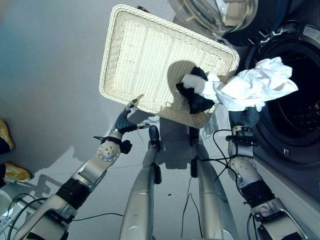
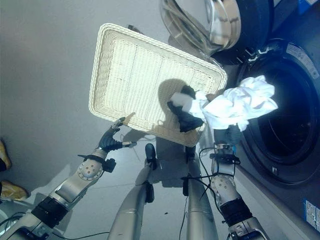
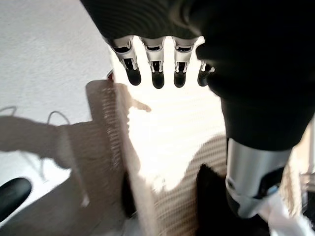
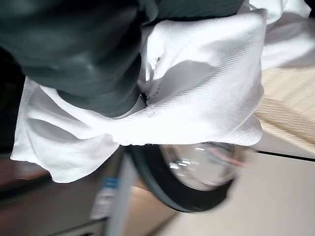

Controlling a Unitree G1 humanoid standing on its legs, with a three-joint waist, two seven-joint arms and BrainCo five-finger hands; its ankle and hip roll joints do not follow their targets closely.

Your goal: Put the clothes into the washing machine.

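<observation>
A white cloth [image 1: 255, 85] is bunched up and lifted in front of the washing machine's dark drum opening [image 1: 300, 100]. My right hand [image 1: 248, 117] is under it, shut on it; the cloth [image 4: 206, 88] gathers tight against the hand's dark cover. One end of the cloth trails back onto a black cloth [image 1: 197, 102] lying in the near right corner of the white wicker basket [image 1: 150, 55]. My left hand [image 1: 124, 121] is open at the basket's near rim, its straight fingers [image 3: 157, 73] pointing over the weave.
The machine's round glass door [image 1: 215, 12] stands swung open beyond the basket's far right corner. The machine's front panel [image 1: 295, 155] runs along the right. Two yellow things [image 1: 10, 172] lie on the grey floor at the far left.
</observation>
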